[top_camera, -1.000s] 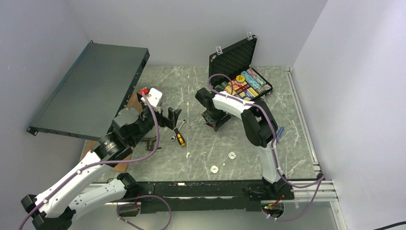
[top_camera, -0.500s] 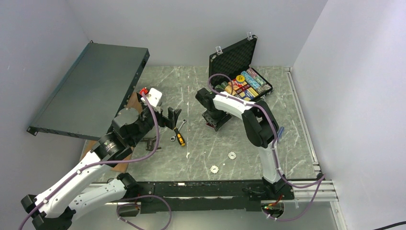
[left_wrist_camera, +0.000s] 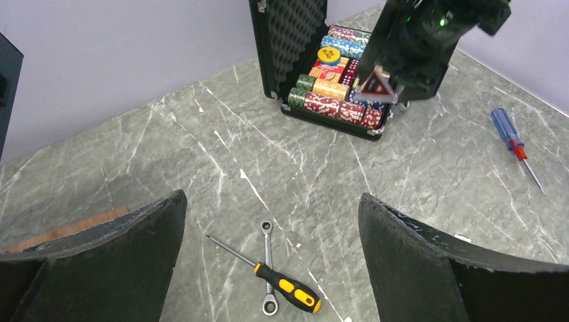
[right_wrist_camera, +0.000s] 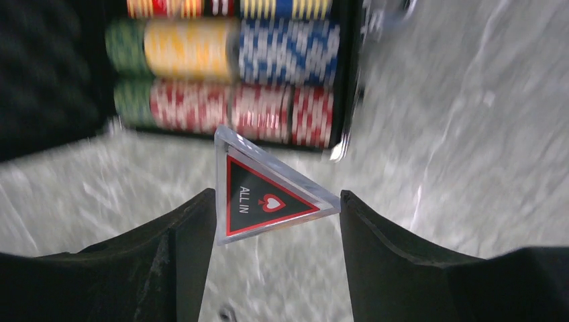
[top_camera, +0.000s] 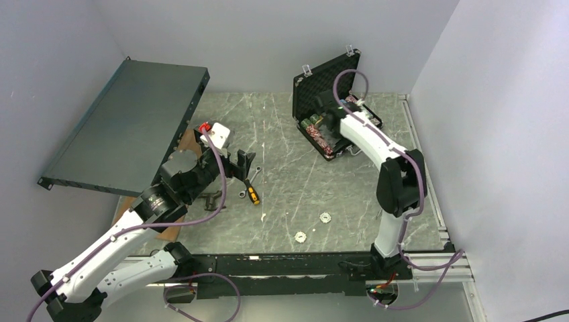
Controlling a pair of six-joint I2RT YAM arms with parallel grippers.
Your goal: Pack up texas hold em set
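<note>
The right claw (right_wrist_camera: 275, 204) is about half open and pinches a clear triangular "ALL IN" marker (right_wrist_camera: 265, 194), one flat edge against one finger and only a corner against the other. That thin hold on slick plastic is, I judge, the main risk: a small knock or a quick turn of the wrist could let the marker pivot and slip out. In the blurred wrist view it hangs over bare table just in front of the case's near rim, so a drop here would land outside the case. Just beyond it are the rows of poker chips (right_wrist_camera: 221, 104), packed tight. Pushing down among them could scatter a row, and a marker left lying on top might stop the lid from closing. The case (left_wrist_camera: 292, 47) stands open at the far right of the table, lid upright. The arm's cable (top_camera: 349, 75) loops close to that lid and could catch a latch or tip it onto the claw. Two small white round pieces (top_camera: 300, 236) (top_camera: 325, 217) lie near the front edge, well apart from the case, so closing early would leave them out. The left claw (left_wrist_camera: 272, 200) is wide open and empty, above the yellow-handled screwdriver (left_wrist_camera: 288, 294) and wrench (left_wrist_camera: 268, 268), which it could nudge.
</note>
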